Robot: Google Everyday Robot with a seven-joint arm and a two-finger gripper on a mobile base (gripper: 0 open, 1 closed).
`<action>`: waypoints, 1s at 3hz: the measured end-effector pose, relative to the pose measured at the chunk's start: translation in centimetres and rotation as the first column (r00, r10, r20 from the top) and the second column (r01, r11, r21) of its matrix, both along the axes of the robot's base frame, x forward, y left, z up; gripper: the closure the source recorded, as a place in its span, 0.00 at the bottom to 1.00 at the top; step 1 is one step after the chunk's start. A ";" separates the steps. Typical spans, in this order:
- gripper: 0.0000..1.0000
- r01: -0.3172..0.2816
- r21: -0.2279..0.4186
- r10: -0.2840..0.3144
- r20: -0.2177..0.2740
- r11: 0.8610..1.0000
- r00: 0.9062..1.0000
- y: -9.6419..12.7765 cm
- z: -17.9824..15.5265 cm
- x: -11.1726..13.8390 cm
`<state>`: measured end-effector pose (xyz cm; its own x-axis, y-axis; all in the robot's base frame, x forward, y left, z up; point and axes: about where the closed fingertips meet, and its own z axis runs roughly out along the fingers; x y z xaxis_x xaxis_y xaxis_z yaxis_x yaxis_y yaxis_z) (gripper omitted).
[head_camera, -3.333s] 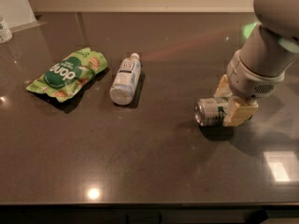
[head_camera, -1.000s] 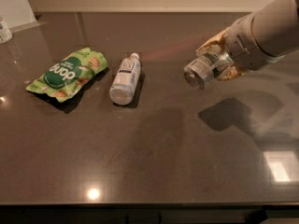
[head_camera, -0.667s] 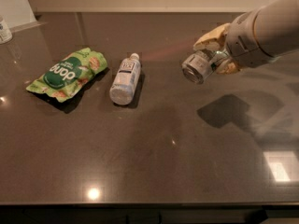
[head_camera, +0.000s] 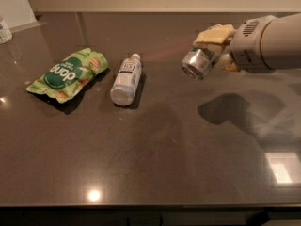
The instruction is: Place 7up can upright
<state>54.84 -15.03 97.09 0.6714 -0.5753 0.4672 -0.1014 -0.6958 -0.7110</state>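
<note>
The 7up can (head_camera: 199,63) is a small silver can, held on its side in the air with one end facing the camera. My gripper (head_camera: 217,48) is shut on it, with tan fingers (head_camera: 214,34) above and behind the can, at the right of the view. The can hangs well above the dark table (head_camera: 155,159), and its shadow falls on the table to the lower right of it.
A clear plastic water bottle (head_camera: 126,79) lies on its side left of centre. A green chip bag (head_camera: 68,73) lies further left. A small white container (head_camera: 4,30) stands at the far left edge. My grey arm (head_camera: 270,41) enters from the right.
The gripper has lifted the can off the table, tilted it sideways and carried it up and slightly left. The bottle and bag have not moved.
</note>
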 end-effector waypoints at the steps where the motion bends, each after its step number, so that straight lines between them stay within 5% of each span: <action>1: 1.00 -0.051 -0.015 0.053 0.122 0.999 0.991 0.0 0.4 0.2; 2: 1.00 -0.095 -0.119 0.121 0.237 0.988 0.964 0.1 0.5 0.0; 3: 1.00 -0.134 -0.198 0.187 0.276 0.971 0.943 1.0 1.1 -0.3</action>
<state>54.57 -14.00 98.15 0.5676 -0.3636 0.7387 0.2150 -0.8007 -0.5592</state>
